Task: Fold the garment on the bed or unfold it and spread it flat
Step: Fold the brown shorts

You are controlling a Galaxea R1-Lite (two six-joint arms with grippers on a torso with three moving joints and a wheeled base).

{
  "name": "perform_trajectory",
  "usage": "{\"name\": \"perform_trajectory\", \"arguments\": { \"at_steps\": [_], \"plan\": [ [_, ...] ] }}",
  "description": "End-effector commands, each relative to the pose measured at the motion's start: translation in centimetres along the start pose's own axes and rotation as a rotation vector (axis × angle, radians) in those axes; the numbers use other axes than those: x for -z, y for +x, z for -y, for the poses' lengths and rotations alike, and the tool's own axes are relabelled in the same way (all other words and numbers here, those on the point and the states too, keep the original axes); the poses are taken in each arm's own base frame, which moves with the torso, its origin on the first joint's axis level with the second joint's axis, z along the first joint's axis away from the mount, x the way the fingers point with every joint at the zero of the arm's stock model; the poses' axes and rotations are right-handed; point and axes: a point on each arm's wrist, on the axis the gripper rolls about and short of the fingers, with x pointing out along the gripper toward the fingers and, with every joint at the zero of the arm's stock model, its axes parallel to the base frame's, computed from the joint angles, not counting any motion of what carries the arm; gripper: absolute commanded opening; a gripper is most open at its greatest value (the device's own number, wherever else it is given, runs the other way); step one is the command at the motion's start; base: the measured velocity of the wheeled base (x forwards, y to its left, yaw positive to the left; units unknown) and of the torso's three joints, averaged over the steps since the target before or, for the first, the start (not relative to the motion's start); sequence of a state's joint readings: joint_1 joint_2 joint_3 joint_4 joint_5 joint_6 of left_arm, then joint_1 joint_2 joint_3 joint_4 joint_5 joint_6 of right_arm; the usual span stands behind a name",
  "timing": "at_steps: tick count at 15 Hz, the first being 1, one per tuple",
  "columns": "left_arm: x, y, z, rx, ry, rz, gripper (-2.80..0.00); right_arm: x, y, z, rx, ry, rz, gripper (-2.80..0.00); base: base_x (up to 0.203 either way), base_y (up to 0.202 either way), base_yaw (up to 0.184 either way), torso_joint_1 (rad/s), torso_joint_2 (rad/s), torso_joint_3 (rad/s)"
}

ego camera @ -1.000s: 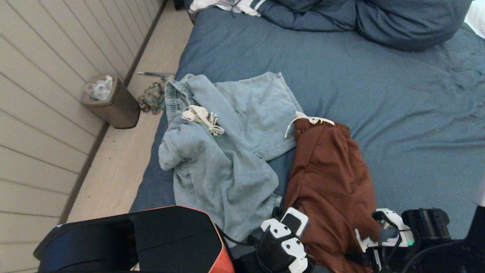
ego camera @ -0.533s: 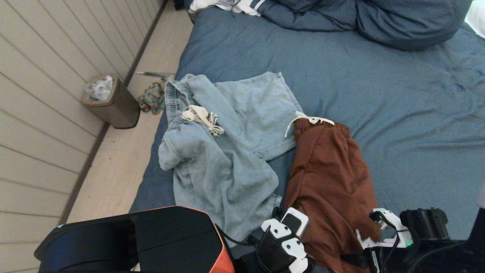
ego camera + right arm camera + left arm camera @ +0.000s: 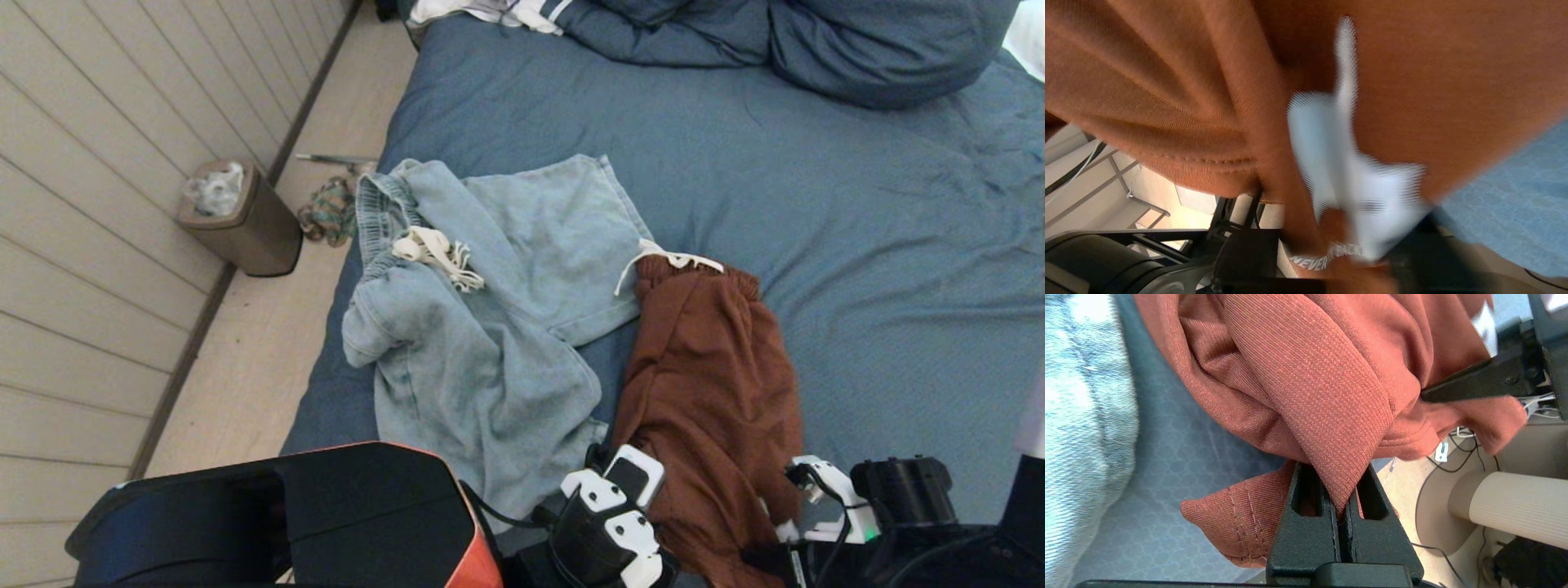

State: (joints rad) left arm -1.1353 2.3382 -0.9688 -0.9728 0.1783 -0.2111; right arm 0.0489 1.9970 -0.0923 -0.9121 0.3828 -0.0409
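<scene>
A: Left pincer (image 3: 1345,506), low at about 6 o'clock in the head view: clamped tight on a fold of the rust-brown shorts (image 3: 710,392), near their hem, fingers (image 3: 1306,531) pressed together with cloth between them.

B: And the right pincer (image 3: 804,510)?

A: Down at 5 o'clock, at the other near corner of the same shorts. Buried in brown cloth with a white print close to the lens in its wrist view; not shut, but whether closing, cannot tell.

B: Placement of the garment?

A: Lying lengthwise on the bed (image 3: 857,245), white drawstring and waistband pointing away towards 12 o'clock, hem end at the near edge by both pincers. Bunched and creased along its length, one side rolled under. Touching, at 9 o'clock, a crumpled pair of light-blue denim shorts (image 3: 482,327), themselves part-folded with a cream drawstring (image 3: 433,253) on top.

B: Progress, then?

A: Early, by the look. Hem end gripped on the left at least, nothing flattened or folded yet. Left to do: draw the cloth taut, lay it smooth on the open slate-blue cover, then fold if wanted. Blue pair untouched too.

B: Further out?

A: Bunched blue duvet (image 3: 816,49) at 12 o'clock; small bin (image 3: 245,229) on the floor at 10 o'clock.
</scene>
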Motion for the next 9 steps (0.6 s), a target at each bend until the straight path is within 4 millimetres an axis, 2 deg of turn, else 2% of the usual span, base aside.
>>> {"name": "perform_trajectory", "arguments": {
  "at_steps": [1,4,6,9],
  "plan": [
    [-0.7,-0.8,0.3,0.009,-0.003,0.019,-2.8,0.5,-0.9,-0.3,0.005,-0.005,0.012,-2.8,0.0,0.0,0.0,0.0,0.0,0.0],
    [-0.2,-1.9,1.4,0.037,0.008,0.002,-2.8,1.3,-2.6,-0.8,0.015,0.004,0.031,-2.8,0.0,0.0,0.0,0.0,0.0,0.0],
    [0.2,-2.8,2.4,0.064,0.018,-0.001,-2.8,1.4,-3.9,-0.3,0.052,0.038,0.058,-2.8,0.0,0.0,0.0,0.0,0.0,0.0],
    [0.8,-3.8,2.6,0.053,0.027,-0.01,-2.8,1.7,-5.7,-0.6,0.076,0.051,0.086,-2.8,0.0,0.0,0.0,0.0,0.0,0.0]
  ]
}}
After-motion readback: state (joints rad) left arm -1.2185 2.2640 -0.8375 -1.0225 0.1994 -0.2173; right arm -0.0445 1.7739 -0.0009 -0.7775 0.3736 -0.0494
